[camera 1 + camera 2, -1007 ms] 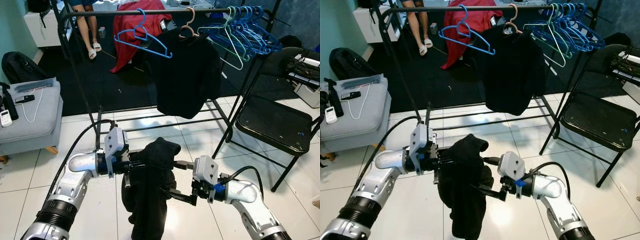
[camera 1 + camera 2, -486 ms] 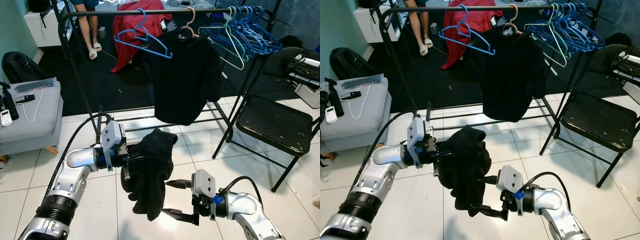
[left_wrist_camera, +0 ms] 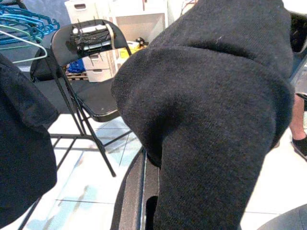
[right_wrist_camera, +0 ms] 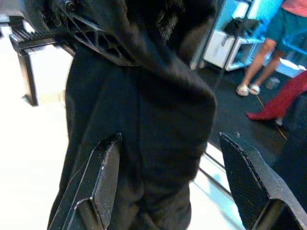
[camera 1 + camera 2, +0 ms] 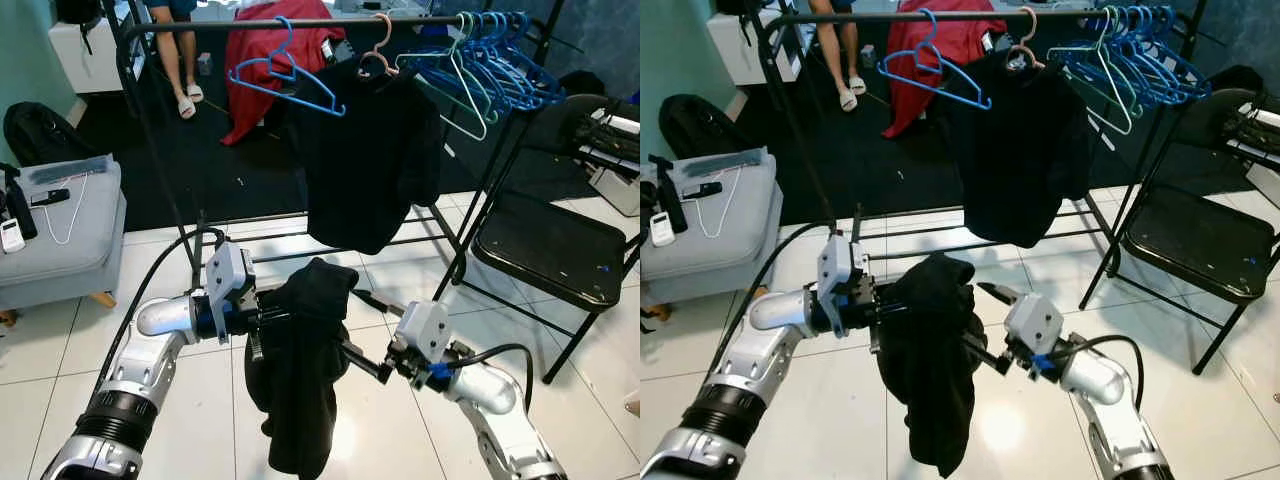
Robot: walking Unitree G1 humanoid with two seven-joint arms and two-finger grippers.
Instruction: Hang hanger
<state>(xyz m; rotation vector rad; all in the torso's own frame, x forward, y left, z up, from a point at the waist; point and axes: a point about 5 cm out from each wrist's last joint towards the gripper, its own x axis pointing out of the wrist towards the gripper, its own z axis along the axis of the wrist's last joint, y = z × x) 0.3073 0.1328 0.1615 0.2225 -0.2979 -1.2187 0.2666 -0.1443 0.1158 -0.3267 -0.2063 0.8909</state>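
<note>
Clothes rack [image 5: 300, 22] spans the back of the scene, rail up high: a black shirt [image 5: 365, 150] on a pink hanger [image 5: 377, 52] at centre, a loose blue hanger [image 5: 285, 78] to its left, a bunch of blue hangers [image 5: 495, 55] at the right end, so there's free rail between them for another one. Folding chair [image 5: 555, 245] stands right of the rack, grey ottoman [image 5: 60, 235] left, a person's legs [image 5: 178, 60] behind. Black garment [image 5: 300, 370] hangs in front of the robot, well below the rail, draped over the left claw [image 5: 262, 318], which looks clamped on it near the top to carry the weight; can't make out a hanger inside the cloth. Right claw [image 5: 985, 325] is spread wide with the fingers either side of the garment, not pinching – likely lining up to steady it or take a second hold before the lift to the rail
</note>
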